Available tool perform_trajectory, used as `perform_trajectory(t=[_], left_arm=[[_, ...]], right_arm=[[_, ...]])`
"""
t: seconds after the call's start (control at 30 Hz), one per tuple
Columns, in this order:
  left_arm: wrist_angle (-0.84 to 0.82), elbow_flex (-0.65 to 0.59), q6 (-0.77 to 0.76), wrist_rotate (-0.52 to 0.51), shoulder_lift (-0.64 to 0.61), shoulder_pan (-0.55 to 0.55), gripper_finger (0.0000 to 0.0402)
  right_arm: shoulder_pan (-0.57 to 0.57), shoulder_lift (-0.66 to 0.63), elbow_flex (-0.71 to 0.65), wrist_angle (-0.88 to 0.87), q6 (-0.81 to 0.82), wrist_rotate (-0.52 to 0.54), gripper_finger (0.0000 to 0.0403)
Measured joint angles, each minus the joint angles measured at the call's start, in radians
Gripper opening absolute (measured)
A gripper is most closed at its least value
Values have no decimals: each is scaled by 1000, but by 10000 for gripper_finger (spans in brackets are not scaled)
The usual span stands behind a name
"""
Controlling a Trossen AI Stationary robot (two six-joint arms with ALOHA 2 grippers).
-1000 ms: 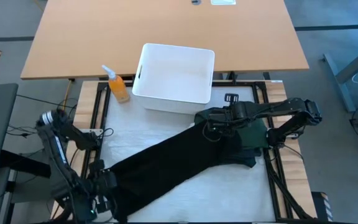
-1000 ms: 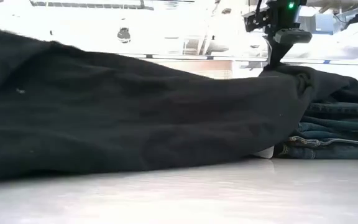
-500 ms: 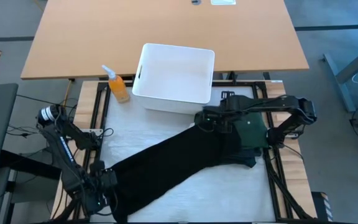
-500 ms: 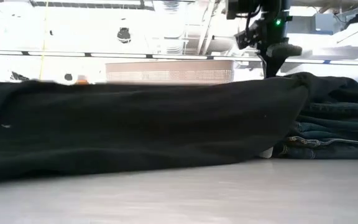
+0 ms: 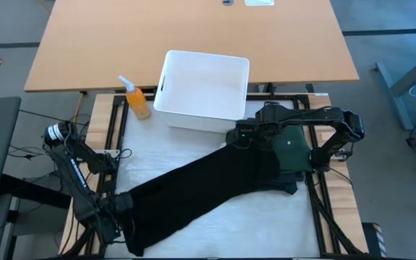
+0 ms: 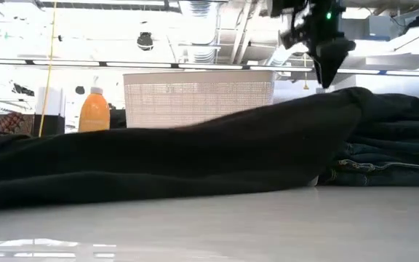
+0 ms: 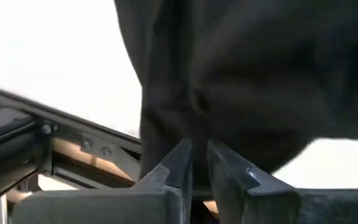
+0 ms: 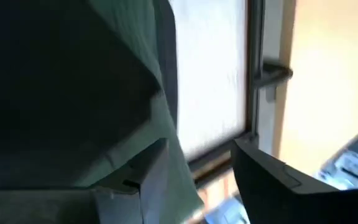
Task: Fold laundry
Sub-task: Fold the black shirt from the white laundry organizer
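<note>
A long black garment (image 5: 201, 188) lies stretched slantwise over the white table cover, from the near left corner up onto a stack of folded clothes (image 6: 391, 156) at the right. My left gripper (image 5: 118, 220) is at the garment's near left end, shut on it. My right gripper (image 5: 240, 137) hangs open above the garment's far right end, clear of the cloth (image 6: 326, 73). A dark green garment (image 5: 292, 152) lies on top of the stack, beside the right gripper. My left gripper pinches the black garment's near left end (image 7: 191, 134) between its two fingers, which stand almost together (image 7: 194, 165). It comes in low from the table's near left corner. The cloth runs away from the fingers toward the far right and lies low on the table.
A white plastic bin (image 5: 204, 90) stands at the far edge of the work area, with an orange spray bottle (image 5: 137, 101) to its left. Black frame rails (image 5: 316, 195) border the cover. Bare cover shows at the far left and the near right.
My right gripper has let go of the garment's far right end. My left gripper has come down at the near left corner. The garment, held up at its left end before, has sunk and now lies low along the table.
</note>
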Motion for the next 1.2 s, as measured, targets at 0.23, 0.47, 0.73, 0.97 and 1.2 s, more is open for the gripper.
perform_trajectory(t=[0.23,0.47,0.73,0.97,1.2], left_arm=[[-68,21,41,92,0,5,79],[-27,231,82,-102,-6,-14,74],[538,272,433,-415,112,9,29],[755,301,457,-179,349,63,4],[458,477,460,-17,490,72,1]], right_arm=[[105,-47,90,30,29,-100,211],[267,-127,73,239,47,-239,201],[486,-160,-43,622,96,-232,196],[651,7,-296,1444,-103,-248,195],[657,330,-214,1729,-184,-262,195]])
